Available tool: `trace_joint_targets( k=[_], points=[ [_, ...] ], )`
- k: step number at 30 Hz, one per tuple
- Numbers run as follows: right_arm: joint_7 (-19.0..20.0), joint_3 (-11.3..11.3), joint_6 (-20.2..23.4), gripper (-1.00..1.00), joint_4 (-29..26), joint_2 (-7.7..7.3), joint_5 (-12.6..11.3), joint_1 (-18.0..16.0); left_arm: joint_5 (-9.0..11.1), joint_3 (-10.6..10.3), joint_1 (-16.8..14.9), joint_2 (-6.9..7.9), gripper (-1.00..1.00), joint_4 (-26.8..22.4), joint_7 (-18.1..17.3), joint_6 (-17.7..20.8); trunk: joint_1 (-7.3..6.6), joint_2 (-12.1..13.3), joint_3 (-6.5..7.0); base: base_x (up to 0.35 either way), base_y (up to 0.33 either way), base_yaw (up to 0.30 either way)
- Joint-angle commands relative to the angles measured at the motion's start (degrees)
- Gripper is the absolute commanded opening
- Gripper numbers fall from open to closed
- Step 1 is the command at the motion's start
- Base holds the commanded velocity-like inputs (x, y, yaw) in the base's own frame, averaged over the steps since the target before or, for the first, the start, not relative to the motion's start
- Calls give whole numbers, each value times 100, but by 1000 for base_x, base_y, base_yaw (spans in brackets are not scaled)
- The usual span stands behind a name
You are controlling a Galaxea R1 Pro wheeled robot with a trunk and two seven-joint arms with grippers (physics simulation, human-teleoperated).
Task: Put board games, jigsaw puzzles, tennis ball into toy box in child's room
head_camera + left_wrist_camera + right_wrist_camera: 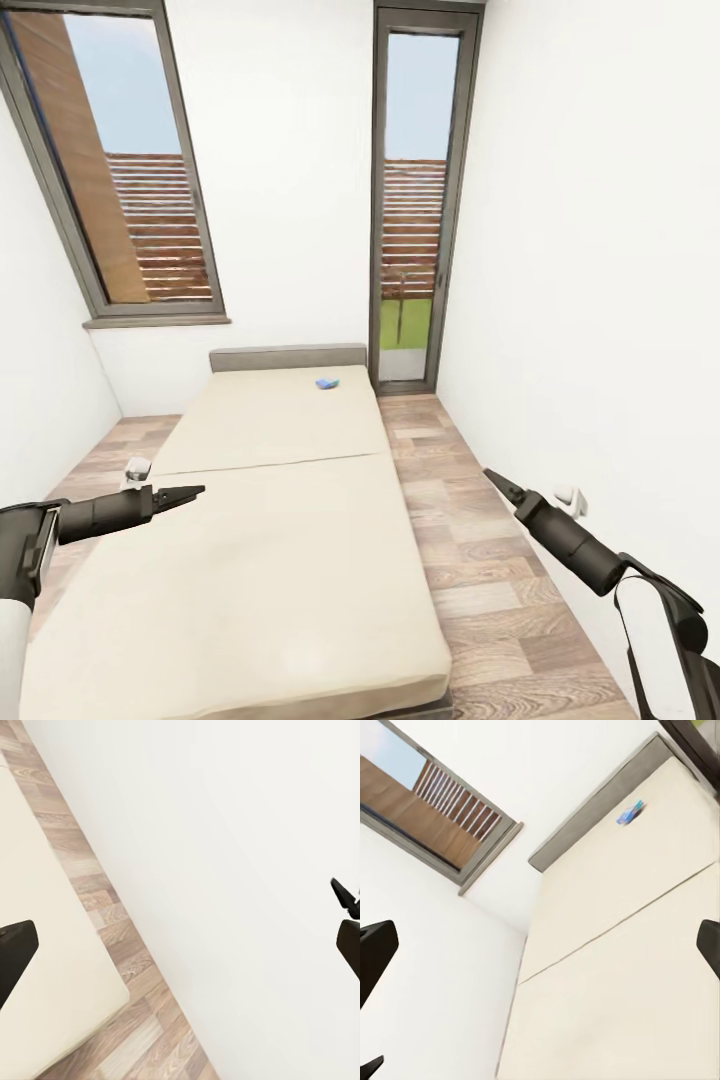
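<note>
Resting on the bed (270,520) — small blue board game (327,383).

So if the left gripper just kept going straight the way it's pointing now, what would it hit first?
Probably the white wall: the left gripper points across the bed and the strip of wood floor. Depth is unclear.

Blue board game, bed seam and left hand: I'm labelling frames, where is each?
Blue board game (327,383): head view, middle of the box.
Bed seam (270,462): head view, mid-seam.
Left hand (192,492): head view, between fingertips.
</note>
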Motion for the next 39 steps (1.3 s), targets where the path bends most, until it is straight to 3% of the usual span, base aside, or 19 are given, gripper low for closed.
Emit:
trace_joint_targets(
  k=[1, 10, 11, 24, 39],
  points=[
    [-15, -10, 35, 100, -1, 6, -1, -7, -60, 19, -8, -4, 100, -5, -49, 61, 4, -14, -13, 0, -139, 0],
    [-304, 14, 35, 100, 6, 18, 18, -7, -60, 26, -8, -4, 100, -5, -49, 59, 4, -14, 3, 0, -244, 116],
    [-1140, 17, 35, 100, 6, 19, 20, -7, -60, 26, -8, -4, 100, -5, -49, 58, 4, -14, 7, 0, -231, 237],
    [-1158, 43, 27, 100, 87, 28, 54, -7, -60, 20, -8, -4, 100, -5, -49, 55, 4, -14, 46, 0, -72, 252],
    [-1136, 44, 26, 100, 111, 28, 57, -7, -59, 13, -8, -4, 100, -5, -49, 55, 4, -14, 48, 0, -1, 21]
  ],
)
